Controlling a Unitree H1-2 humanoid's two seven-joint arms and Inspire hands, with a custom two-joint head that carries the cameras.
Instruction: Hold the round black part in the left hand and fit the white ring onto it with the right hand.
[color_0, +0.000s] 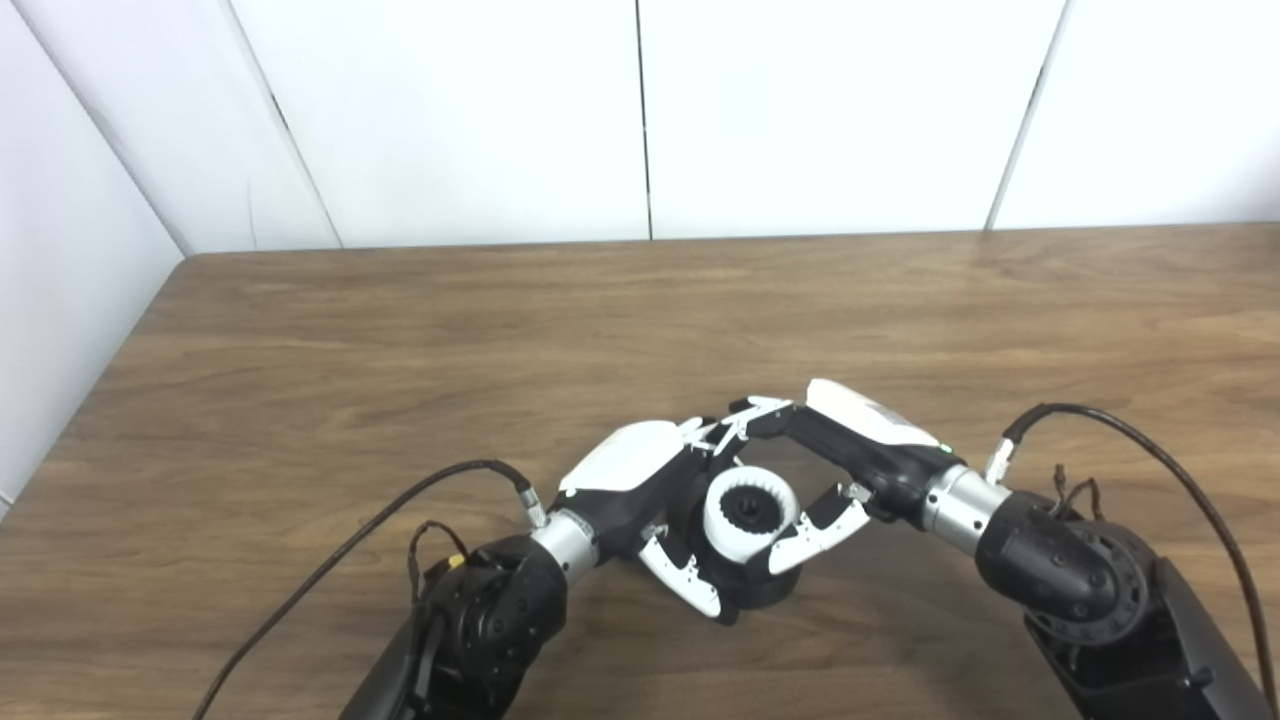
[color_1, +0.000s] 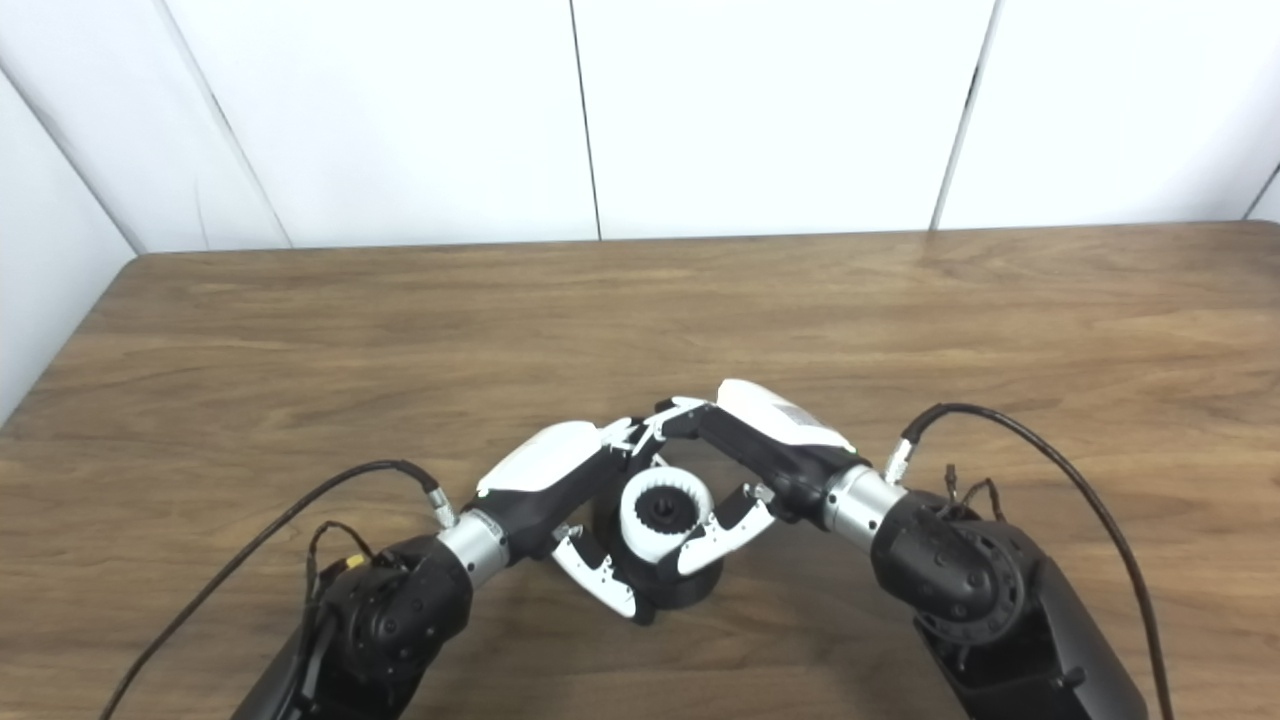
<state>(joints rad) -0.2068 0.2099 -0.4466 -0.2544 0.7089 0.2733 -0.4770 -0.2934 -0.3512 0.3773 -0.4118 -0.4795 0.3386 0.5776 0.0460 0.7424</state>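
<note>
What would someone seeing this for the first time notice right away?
The two hands meeting near the front middle of the wooden table: the left hand and right hand close in from either side. Between them sits the white ring, toothed inside, on top of the round black part. Black cables loop off both wrists.

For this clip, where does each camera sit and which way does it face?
Left eye view: on the head, looking down and forward at the wooden table; both forearms enter from below, left robot hand and right robot hand around the white ring.
Right eye view: beside it, same aim, the scene shifted leftward.
Shared: both hands, the ring on the round black part, table, white wall.
</note>
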